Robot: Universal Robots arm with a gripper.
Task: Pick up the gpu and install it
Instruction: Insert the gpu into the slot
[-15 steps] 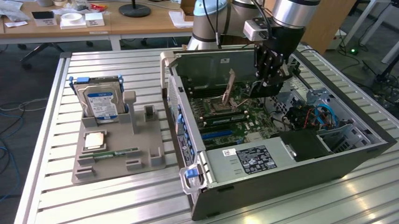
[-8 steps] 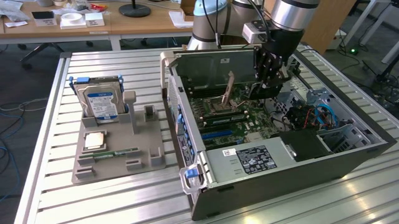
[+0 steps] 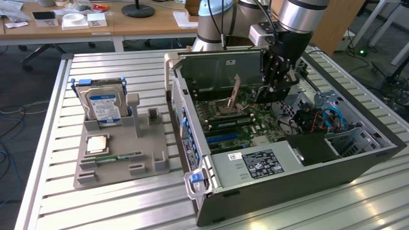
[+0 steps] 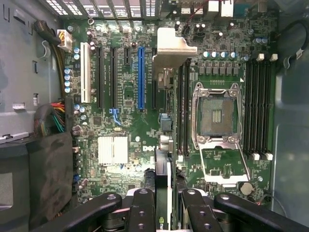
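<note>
The gpu [image 4: 163,169] shows edge-on between my fingers [image 4: 142,208], and its silver bracket [image 4: 176,43] reaches toward the case's rear slots. My gripper [image 4: 166,212] is shut on it. The card hangs above the green motherboard [image 4: 120,121], between the blue expansion slot [image 4: 141,77] and the open CPU socket [image 4: 217,116]; I cannot tell whether it touches a slot. From outside, my gripper [image 3: 276,88] reaches down into the open PC case [image 3: 275,163], and the gpu's bracket stands upright as a tan-brown strip over the board.
On the exterior view's left, a grey parts holder [image 3: 121,163] carries the silver hard drive [image 3: 103,106], a CPU [image 3: 97,143] and a green memory stick [image 3: 121,156]. Cable bundles [image 4: 50,121] and a black drive cage [image 3: 313,146] crowd the case's inside. Case walls stand close around.
</note>
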